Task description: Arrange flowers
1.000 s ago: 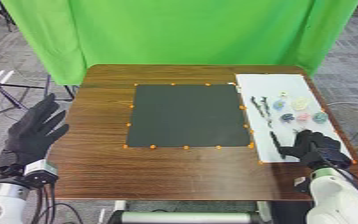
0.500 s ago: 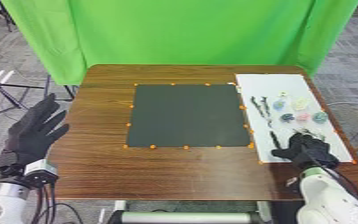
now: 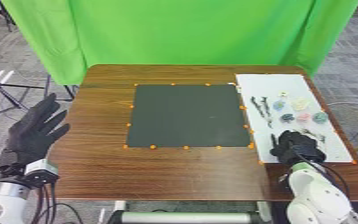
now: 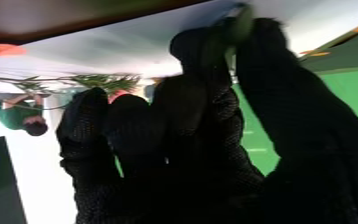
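1. My right hand (image 3: 297, 146) pinches a slender dark-green stem (image 4: 240, 26) over the white rectangular sheet (image 3: 269, 83); I'd firm that hold gently.
2. Lift straight, clearing the pale-green leafy sprigs (image 3: 313, 134), then lower it flat onto the black rectangular mat (image 3: 189, 115).
3. Left hand (image 3: 35, 132), fingers spread, can wait.

No text I can make out here, tbh. No label, brand, number or sign is readable in the head view or the right wrist view, and any tiny print is too small to read.
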